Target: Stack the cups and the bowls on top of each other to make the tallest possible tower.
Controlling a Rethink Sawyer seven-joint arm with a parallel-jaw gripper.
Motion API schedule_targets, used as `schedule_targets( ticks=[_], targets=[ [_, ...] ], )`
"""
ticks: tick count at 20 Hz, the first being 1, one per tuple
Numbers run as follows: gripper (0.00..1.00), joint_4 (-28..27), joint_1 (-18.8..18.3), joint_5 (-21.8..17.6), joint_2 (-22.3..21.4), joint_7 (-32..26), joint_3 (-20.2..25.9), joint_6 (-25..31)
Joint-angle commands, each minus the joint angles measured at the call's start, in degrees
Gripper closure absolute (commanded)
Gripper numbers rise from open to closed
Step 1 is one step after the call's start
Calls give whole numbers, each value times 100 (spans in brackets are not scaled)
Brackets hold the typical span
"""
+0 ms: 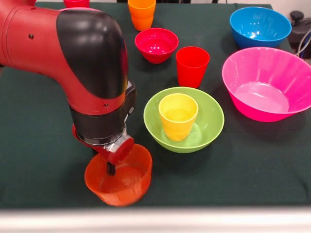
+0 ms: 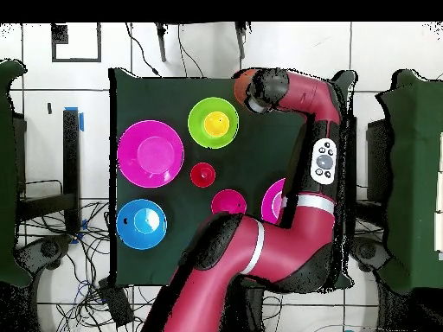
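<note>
My gripper (image 1: 111, 166) hangs over the small orange bowl (image 1: 127, 183) at the table's near edge. One finger is inside the bowl against its far wall, and the jaws are shut on the rim. In the overhead view the orange bowl (image 2: 241, 85) peeks out from under the arm's end. The tower stands to the right: a lime-green bowl (image 1: 210, 121) (image 2: 201, 112) with a yellow cup (image 1: 178, 116) (image 2: 215, 124) upright in it. A red cup (image 1: 192, 67) (image 2: 202, 175), a crimson bowl (image 1: 156, 45) (image 2: 228, 204) and an orange cup (image 1: 142, 13) stand farther back.
A large hot-pink bowl (image 1: 267, 83) (image 2: 150, 153) and a blue bowl (image 1: 259, 26) (image 2: 141, 223) sit on the right of the front view. A second pink bowl (image 2: 273, 201) is half hidden by the arm. A red object (image 1: 76, 3) shows at the top edge.
</note>
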Motion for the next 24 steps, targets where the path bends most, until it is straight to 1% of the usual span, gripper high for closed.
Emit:
schedule_targets(
  ticks=[1, 4, 8, 12, 14, 16, 19, 23, 24],
  targets=[
    [100, 140, 177, -346, 250, -862, 61, 266],
    [100, 127, 177, -315, 234, -884, 42, 317],
    [100, 154, 189, -316, 210, -900, 4, 250],
    [100, 50, 198, -319, 213, -895, 7, 327],
    [100, -224, 170, -340, 264, -987, 63, 594],
    [100, -126, 143, -243, 75, -1058, 58, 760],
    [100, 184, 59, -13, -355, -1256, 104, 959],
    [100, 799, -102, 315, -1050, -1475, 125, 1230],
    [100, 682, -129, 322, -1059, -1534, 151, 1389]
  ],
)
